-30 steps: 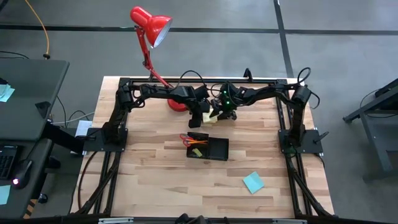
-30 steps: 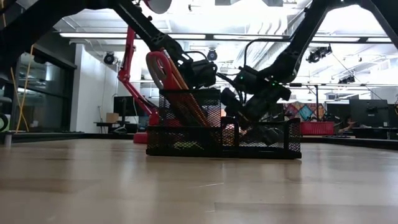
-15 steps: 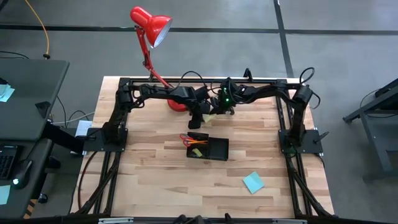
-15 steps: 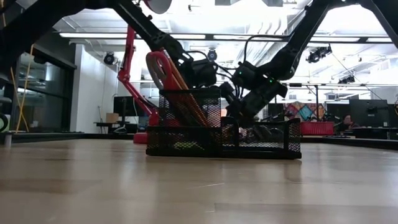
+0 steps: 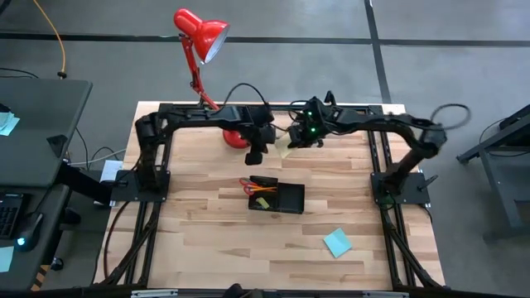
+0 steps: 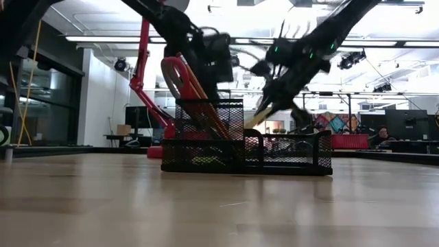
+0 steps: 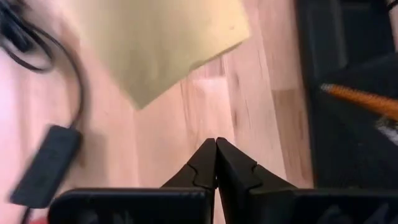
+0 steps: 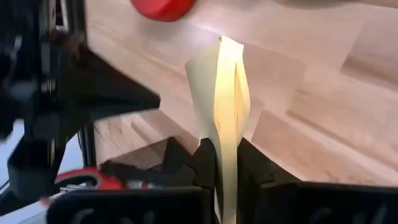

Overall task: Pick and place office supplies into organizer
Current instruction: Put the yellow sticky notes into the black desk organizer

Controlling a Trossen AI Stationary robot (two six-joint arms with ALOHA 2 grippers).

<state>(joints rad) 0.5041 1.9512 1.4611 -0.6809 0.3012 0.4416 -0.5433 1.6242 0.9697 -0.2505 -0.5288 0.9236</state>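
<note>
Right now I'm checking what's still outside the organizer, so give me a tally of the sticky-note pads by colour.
Pale yellow pad, pinched in the right gripper above the table: 1
Teal-blue pad, lying on the table: 1
Total: 2, neither in the organizer

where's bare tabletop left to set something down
The widest free patch is the near-left wood, between the black mesh organizer and the table's front edge. More lies right of the organizer, above the teal-blue sticky pad. The far middle is crowded: both arms, the red desk lamp's base, the pale yellow sticky note.
</note>
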